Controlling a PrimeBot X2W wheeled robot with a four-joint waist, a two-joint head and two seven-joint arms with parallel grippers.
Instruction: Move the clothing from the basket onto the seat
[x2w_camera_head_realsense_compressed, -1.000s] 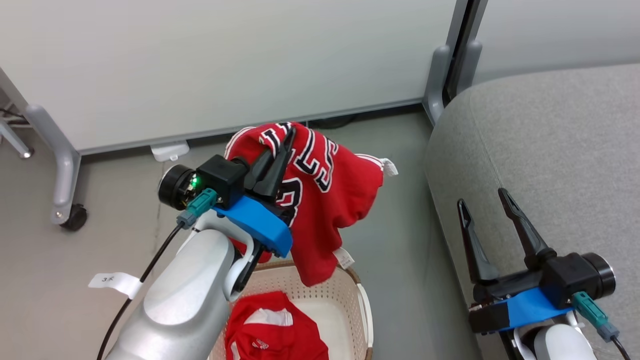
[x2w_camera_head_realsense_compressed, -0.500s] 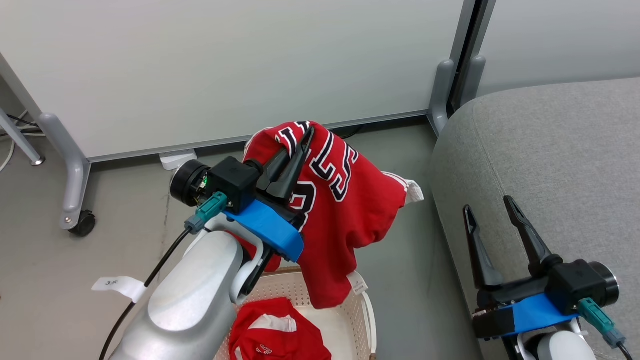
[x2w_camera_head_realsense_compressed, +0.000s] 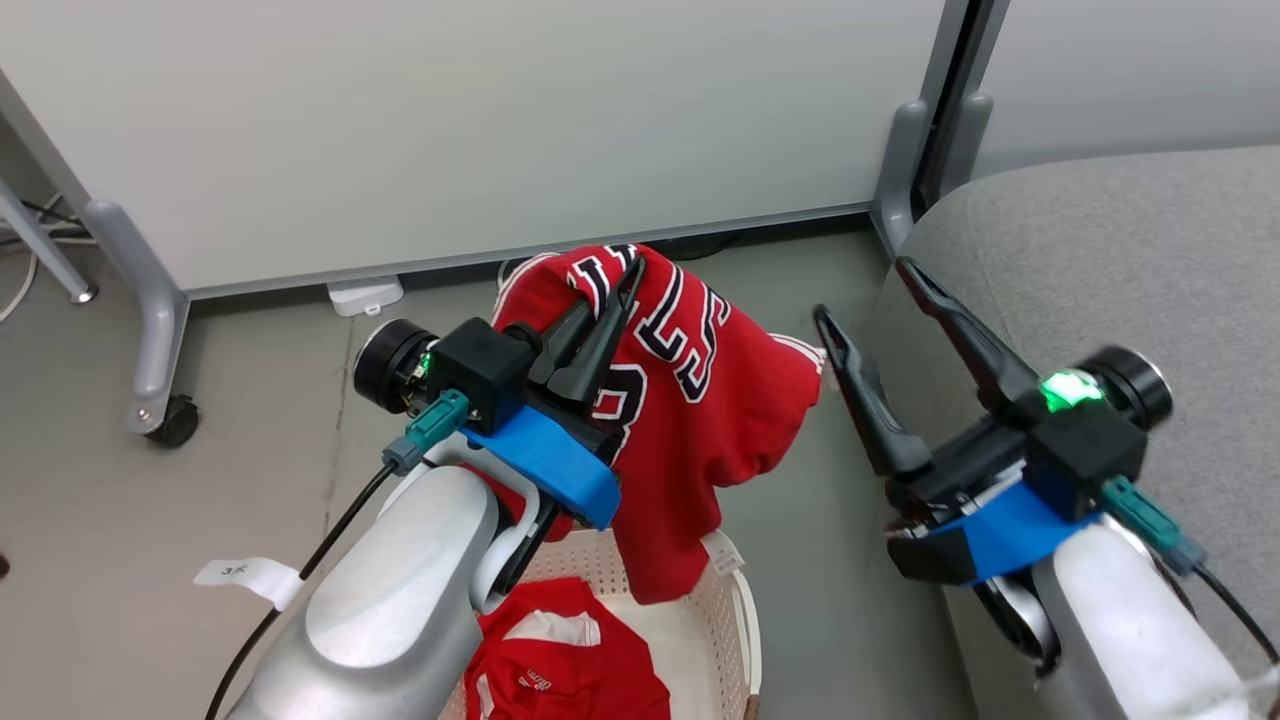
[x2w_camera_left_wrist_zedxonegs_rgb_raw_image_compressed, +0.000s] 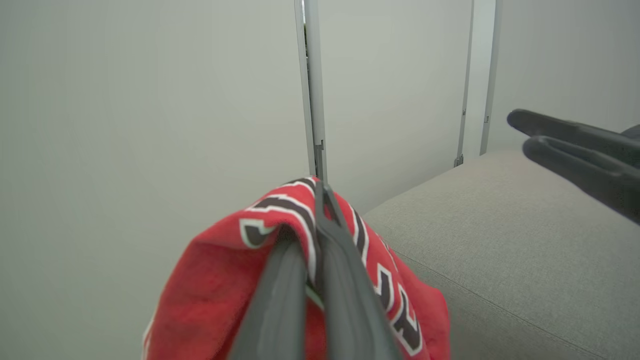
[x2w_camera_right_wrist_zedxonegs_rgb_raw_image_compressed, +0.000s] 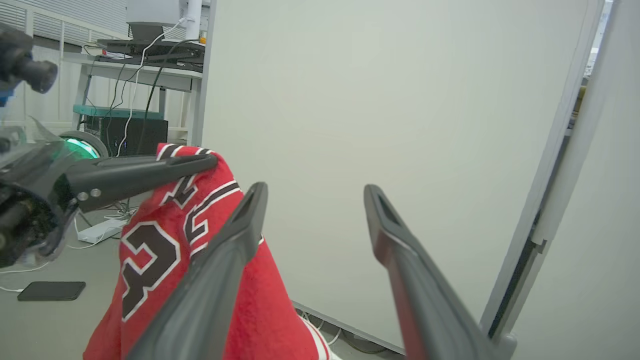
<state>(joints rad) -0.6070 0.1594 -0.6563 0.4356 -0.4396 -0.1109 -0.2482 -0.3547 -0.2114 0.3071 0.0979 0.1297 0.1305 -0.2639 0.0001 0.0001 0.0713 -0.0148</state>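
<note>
The basket is mostly hidden. The left forearm covers its left part and the picture's lower edge cuts it off, so only a stretch of perforated wall and rim shows.

There are two red garments. The second garment lies inside the basket, partly behind that forearm and cropped below. The lettered garment hangs above the basket. Its lowest fold droops to the rim; whether it touches is unclear. Its block letters are folded over and cannot be read whole.

The left gripper, above the basket, has both fingers clenched on the garment's top fold. The right gripper, right of the basket and higher, stands spread with nothing between its fingers.

One seat rises right of the basket, cropped at the edge. Two white panels stand beyond the basket.
</note>
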